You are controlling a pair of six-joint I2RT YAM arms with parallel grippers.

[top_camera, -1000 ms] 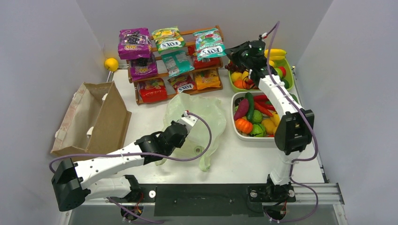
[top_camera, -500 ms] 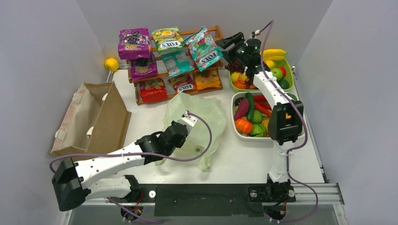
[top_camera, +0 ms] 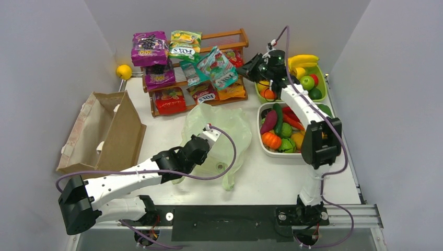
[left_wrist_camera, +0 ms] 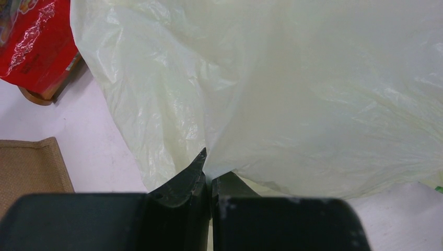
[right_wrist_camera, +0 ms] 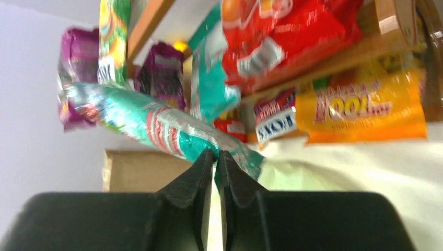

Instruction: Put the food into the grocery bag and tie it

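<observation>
The pale green grocery bag (top_camera: 222, 133) lies open in the middle of the table and fills the left wrist view (left_wrist_camera: 292, 89). My left gripper (top_camera: 207, 137) is shut on the bag's near rim (left_wrist_camera: 209, 166) and holds the film up. My right gripper (top_camera: 251, 66) is shut on the corner of a teal FOX'S snack packet (top_camera: 219, 68), which hangs in the air in front of the rack, beyond the bag. In the right wrist view the packet (right_wrist_camera: 151, 123) runs left from my closed gripper (right_wrist_camera: 215, 156).
A wooden rack (top_camera: 225, 36) at the back holds several more snack packets. A brown fabric bag (top_camera: 107, 130) lies at the left, with a yellow ball (top_camera: 124, 71) behind it. A green tray (top_camera: 319, 95) with bananas (top_camera: 303, 59) and a white tray (top_camera: 264, 149) of vegetables stand at the right.
My right gripper has pulled the teal packet off the rack's top shelf and carried it left and forward, tilting it. The left arm and the bag have not moved.
</observation>
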